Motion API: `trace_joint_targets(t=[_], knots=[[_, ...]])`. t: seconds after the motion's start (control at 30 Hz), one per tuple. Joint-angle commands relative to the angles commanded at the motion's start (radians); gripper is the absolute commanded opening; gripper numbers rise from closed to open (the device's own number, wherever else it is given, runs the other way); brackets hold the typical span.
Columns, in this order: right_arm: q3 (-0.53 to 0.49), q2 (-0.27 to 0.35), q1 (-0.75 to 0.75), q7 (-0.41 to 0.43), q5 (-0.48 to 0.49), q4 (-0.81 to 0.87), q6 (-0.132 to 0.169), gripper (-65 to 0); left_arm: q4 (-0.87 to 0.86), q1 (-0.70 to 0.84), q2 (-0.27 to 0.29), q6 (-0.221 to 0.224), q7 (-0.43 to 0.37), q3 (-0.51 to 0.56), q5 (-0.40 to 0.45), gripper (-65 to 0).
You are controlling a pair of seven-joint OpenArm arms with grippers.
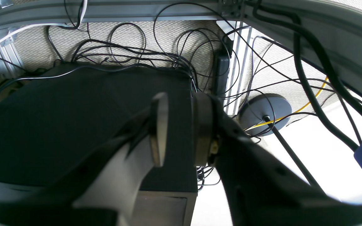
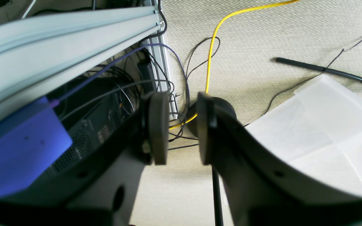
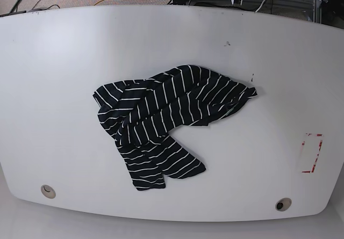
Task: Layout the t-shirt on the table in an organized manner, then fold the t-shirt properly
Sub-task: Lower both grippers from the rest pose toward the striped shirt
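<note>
White and glossy, the table (image 3: 64,62) fills most of the base view, with two round holes (image 3: 48,191) along its near edge and a small red outline mark (image 3: 311,153) toward one side. Neither arm shows over it. Crumpled at the middle lies the t-shirt (image 3: 166,118), black with thin white stripes, bunched and folded over itself, one part trailing toward the near edge. Past the table, both wrist cameras look down at beige carpet strewn with black cables and a yellow cable (image 2: 211,53). Left gripper (image 1: 181,131) hangs over a dark box (image 1: 58,125), jaws parted, holding nothing. Right gripper (image 2: 182,128) is likewise parted and empty, beside a translucent bin (image 2: 325,125). No writing is legible anywhere
</note>
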Motion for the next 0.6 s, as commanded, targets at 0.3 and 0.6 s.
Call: trace_joint_targets(t=[0.3, 0.6], knots=[[0.0, 0.001, -0.003, 0.003, -0.002, 0.004, -0.002, -52.5, 0.047, 0.036, -0.005, -0.004, -0.004, 0.001, -0.004, -52.2], [-0.001, -0.06, 0.018, -0.029, -0.002, -0.008, -0.089, -50.7, 0.007, -0.003, -0.002, 0.022, 0.005, -0.002, -0.003, -51.9]])
